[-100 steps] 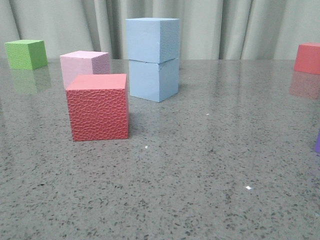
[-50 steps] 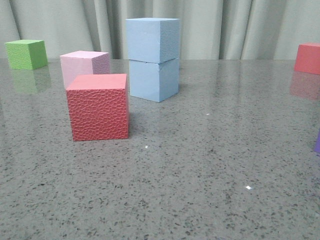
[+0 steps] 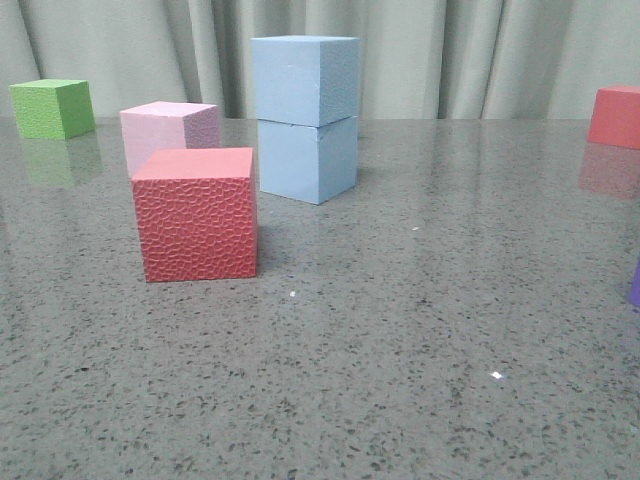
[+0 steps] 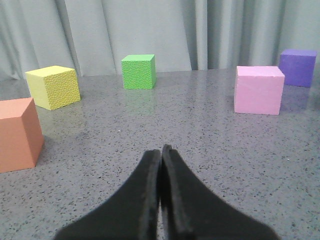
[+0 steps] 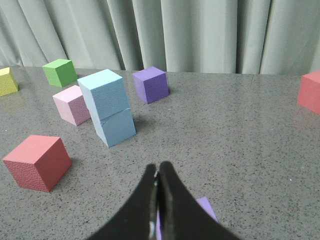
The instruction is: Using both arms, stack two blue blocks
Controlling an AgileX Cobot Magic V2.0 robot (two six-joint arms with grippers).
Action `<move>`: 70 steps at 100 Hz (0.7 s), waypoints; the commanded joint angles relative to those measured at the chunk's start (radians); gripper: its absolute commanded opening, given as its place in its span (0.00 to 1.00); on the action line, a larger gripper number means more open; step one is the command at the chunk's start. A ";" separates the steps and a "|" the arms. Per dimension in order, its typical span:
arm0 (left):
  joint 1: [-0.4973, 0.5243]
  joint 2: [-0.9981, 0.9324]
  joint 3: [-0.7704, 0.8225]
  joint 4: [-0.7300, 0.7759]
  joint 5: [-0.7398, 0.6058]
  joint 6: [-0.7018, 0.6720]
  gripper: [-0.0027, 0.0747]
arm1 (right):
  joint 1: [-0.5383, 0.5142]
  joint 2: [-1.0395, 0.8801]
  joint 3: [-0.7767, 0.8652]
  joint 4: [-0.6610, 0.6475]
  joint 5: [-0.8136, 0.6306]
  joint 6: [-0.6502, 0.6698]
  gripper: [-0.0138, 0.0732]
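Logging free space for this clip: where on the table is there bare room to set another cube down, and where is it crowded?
Bare table spreads in front of and to the right of the blue stack, up to the far red cube. It is crowded on the left, where the textured red cube, pink cube and stack cluster together.

upper block (image 3: 305, 78) on lower block (image 3: 307, 158), textured cube (image 3: 197, 213) front-left

Low front view, two wrist views
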 commanded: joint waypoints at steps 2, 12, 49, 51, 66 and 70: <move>0.001 -0.036 0.026 -0.008 -0.072 0.001 0.01 | -0.020 0.011 -0.021 -0.021 -0.088 -0.008 0.08; 0.001 -0.036 0.026 -0.008 -0.072 0.001 0.01 | -0.083 0.011 0.005 -0.002 -0.132 -0.008 0.08; 0.001 -0.036 0.026 -0.008 -0.072 0.001 0.01 | -0.389 -0.004 0.272 0.152 -0.576 -0.238 0.08; 0.001 -0.036 0.026 -0.008 -0.072 0.001 0.01 | -0.399 -0.007 0.288 0.153 -0.588 -0.238 0.08; 0.001 -0.036 0.026 -0.008 -0.072 0.001 0.01 | -0.451 -0.055 0.386 0.155 -0.603 -0.238 0.08; 0.001 -0.036 0.026 -0.008 -0.072 0.001 0.01 | -0.459 -0.071 0.405 0.155 -0.603 -0.238 0.08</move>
